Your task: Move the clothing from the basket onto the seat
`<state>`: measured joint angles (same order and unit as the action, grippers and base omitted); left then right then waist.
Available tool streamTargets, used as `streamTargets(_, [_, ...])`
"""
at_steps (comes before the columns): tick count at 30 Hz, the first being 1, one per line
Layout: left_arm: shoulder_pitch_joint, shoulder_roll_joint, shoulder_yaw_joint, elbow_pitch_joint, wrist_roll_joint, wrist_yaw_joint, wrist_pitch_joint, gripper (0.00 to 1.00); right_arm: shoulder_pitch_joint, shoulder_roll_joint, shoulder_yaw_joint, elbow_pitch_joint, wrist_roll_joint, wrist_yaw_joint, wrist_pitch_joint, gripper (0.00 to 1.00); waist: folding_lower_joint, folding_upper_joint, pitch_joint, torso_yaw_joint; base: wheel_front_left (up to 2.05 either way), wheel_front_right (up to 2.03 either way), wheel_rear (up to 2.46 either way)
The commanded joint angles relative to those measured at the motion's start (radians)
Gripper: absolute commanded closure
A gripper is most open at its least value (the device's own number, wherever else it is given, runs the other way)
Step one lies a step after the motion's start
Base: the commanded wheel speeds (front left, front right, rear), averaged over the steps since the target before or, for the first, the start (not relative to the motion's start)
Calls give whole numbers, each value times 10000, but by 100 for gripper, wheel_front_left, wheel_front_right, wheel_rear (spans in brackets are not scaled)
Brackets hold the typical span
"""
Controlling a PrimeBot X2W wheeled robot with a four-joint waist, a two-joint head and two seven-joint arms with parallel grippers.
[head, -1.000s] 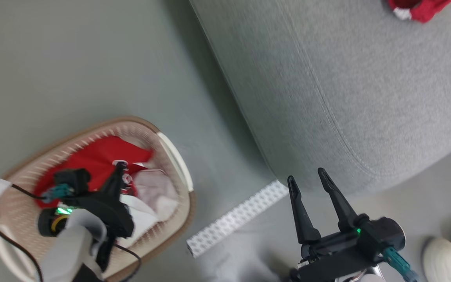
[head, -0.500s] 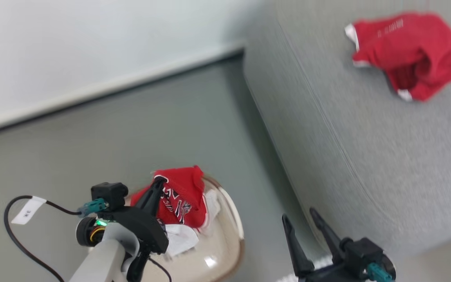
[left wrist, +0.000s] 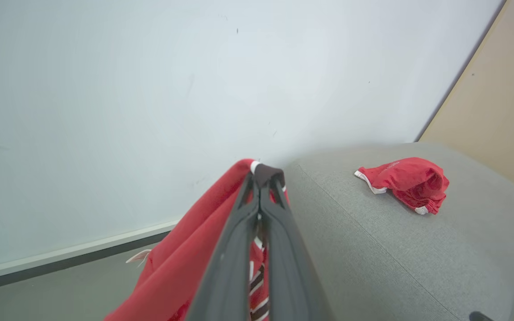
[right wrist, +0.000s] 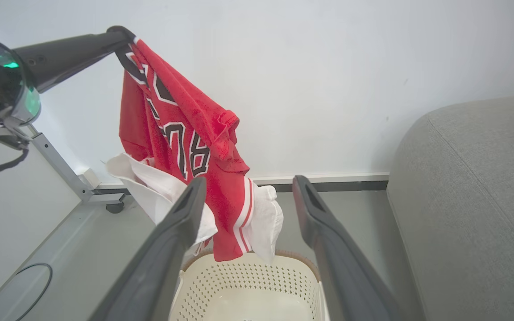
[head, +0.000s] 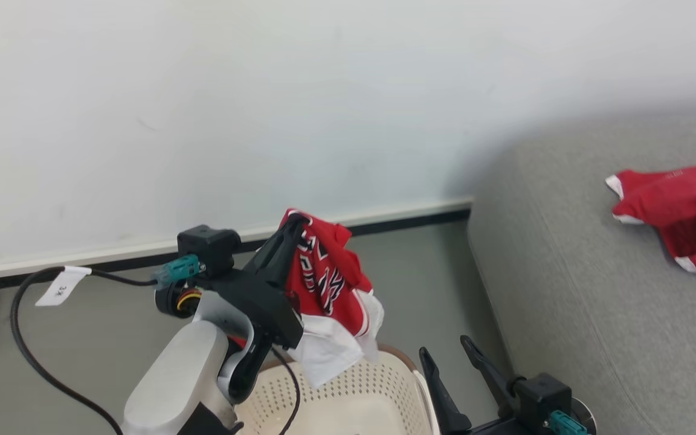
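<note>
Left end effector (head: 297,222) closed on crumpled red-and-white jersey (head: 324,284), black white-edged numerals, above cream perforated basket (head: 372,386).

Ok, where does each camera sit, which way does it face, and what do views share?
Head view: on the head, facing forward and down at wall and seat; left gripper shut on the jersey above the basket, right gripper open.
Left wrist view: on that wrist, looking along its shut jaws toward wall and seat.
Right wrist view: on that wrist, looking between its open jaws at basket and jersey; left gripper upper left.
Shared: head and left wrist views both show a red garment on the seat.
</note>
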<state>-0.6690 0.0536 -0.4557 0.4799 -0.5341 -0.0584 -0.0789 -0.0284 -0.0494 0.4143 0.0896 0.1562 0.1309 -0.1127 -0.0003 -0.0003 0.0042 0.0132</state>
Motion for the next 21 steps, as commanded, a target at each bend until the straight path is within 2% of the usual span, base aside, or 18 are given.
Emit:
streamTargets(1, [-69, -12, -4, -80, -71, 34, 9, 100, 20, -16, 50, 34, 26, -3, 26, 0, 3, 3, -919, 912, 0, 0, 0])
streamTargets(13, [140, -28, -496, -1320, -303, 404, 416, 100, -417, -15, 573, 249, 102, -3, 295, 0, 3, 3, -1139, 1052, 0, 0, 0])
streamTargets(21, [312, -35, -1066, -1755, -525, 293, 823, 100, -1147, -13, 884, 858, 203, -3, 900, 0, 3, 3, -1155, 1193, 0, 0, 0])
